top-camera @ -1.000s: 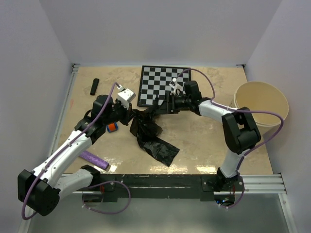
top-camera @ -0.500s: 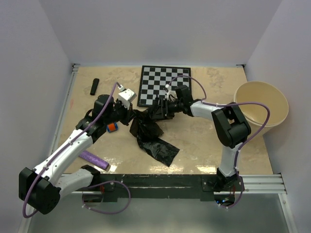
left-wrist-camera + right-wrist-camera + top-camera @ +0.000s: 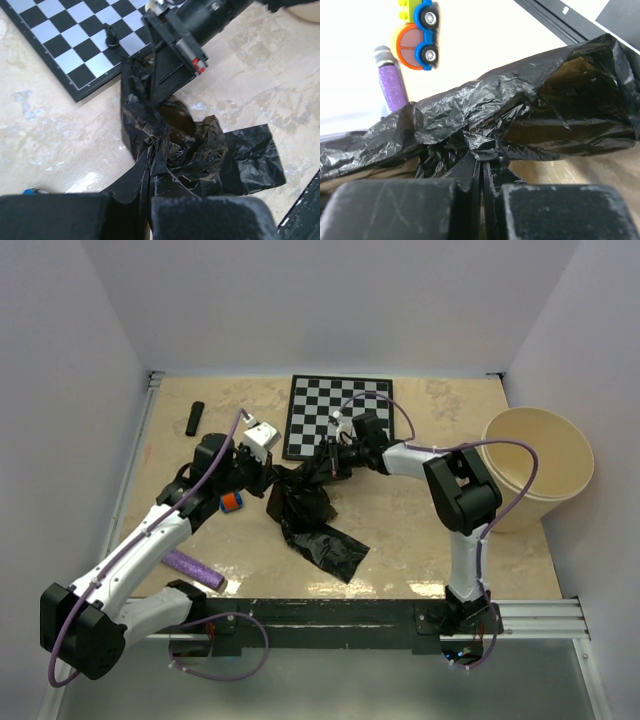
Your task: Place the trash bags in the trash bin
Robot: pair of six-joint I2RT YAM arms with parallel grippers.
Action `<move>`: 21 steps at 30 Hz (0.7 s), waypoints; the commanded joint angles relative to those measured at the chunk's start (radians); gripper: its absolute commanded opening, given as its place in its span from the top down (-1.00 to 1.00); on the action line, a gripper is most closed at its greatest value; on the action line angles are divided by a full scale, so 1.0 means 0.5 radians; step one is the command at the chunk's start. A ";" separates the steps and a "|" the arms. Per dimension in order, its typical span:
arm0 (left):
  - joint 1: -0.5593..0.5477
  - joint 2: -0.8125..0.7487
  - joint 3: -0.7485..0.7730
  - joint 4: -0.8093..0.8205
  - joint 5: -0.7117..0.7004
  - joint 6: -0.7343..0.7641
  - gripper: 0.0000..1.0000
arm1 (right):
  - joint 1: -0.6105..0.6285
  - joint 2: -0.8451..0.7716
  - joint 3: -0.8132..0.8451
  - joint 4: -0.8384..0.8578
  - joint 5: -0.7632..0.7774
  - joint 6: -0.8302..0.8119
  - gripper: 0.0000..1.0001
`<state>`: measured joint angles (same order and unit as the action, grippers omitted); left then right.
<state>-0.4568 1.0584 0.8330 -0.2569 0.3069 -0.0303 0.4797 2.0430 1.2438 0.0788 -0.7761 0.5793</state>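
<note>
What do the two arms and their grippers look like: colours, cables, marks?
The left arm and the right arm have white links and black joints; a purple cable loops along each. The left gripper and the right gripper are black; the right one bears a red mark.

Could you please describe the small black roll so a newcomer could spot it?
Start at the chessboard and look left, toward the table's far-left corner. The short black roll lies there alone. Unlike the purple roll at the near edge, it is plain black.

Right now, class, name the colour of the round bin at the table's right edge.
Cream-beige; the trash bin shows best in the top view.
</note>
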 commanded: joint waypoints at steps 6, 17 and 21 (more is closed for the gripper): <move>0.226 0.101 0.423 -0.091 -0.344 0.195 1.00 | -0.241 -0.601 0.594 -0.618 0.625 -0.842 1.00; 0.435 1.321 2.492 0.480 -0.276 0.422 1.00 | -0.284 0.353 2.976 -0.071 1.058 -1.309 1.00; 0.429 1.403 2.829 1.342 -0.243 0.368 1.00 | -0.165 -0.063 2.331 1.482 1.241 -1.578 1.00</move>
<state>-0.2405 1.8053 2.1372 -0.0425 0.1665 0.1444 0.3397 2.1735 2.5965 0.1226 -0.2924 -0.0406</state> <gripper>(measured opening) 0.009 0.007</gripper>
